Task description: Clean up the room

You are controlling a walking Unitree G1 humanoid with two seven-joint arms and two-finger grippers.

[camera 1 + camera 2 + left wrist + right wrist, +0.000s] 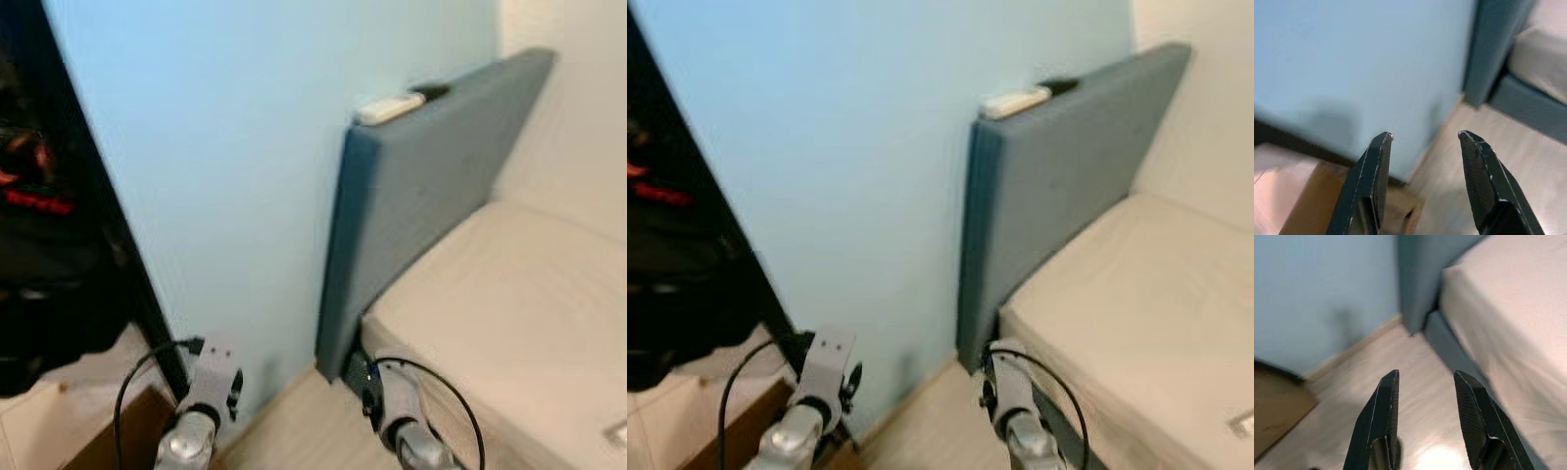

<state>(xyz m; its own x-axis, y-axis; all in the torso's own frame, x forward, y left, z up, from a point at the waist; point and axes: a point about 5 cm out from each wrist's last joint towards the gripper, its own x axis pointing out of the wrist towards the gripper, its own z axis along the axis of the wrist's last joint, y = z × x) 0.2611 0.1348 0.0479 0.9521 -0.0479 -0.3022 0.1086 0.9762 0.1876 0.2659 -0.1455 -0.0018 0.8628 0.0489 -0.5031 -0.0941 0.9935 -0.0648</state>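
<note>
Head views, slightly blurred. A pale blue wall (245, 176) spans the scene from 9 to 12 o'clock. A grey-blue padded headboard (421, 196) leans against it at centre, its foot reaching the floor beside the bed. The bed's beige mattress (519, 304) runs toward 3 o'clock and is cut off by the frame edge; a small pale object (617, 433) at 4 o'clock on the mattress is cropped and cannot be identified. On the headboard's top edge, at 12 o'clock, lie a white remote-like object (387, 108) and, just beside it, a dark object (431, 92); both are too blurred to name with certainty. A black mass with red marks (49, 225) occupies 9 o'clock, cut off and out of focus. Light wood floor (304, 431) shows at 6 o'clock, between the two silver wrists.

Wrist views. The left pincer (1425, 137) has its fingers spread with nothing between them, above the floor near the wall's base; a brown box-like surface (1308, 200) lies beneath it, partly cropped. The right pincer (1425, 374) likewise has its fingers spread and empty, above the floor beside the bed's grey-blue base (1449, 352), whose lower part is hidden in shade.
</note>
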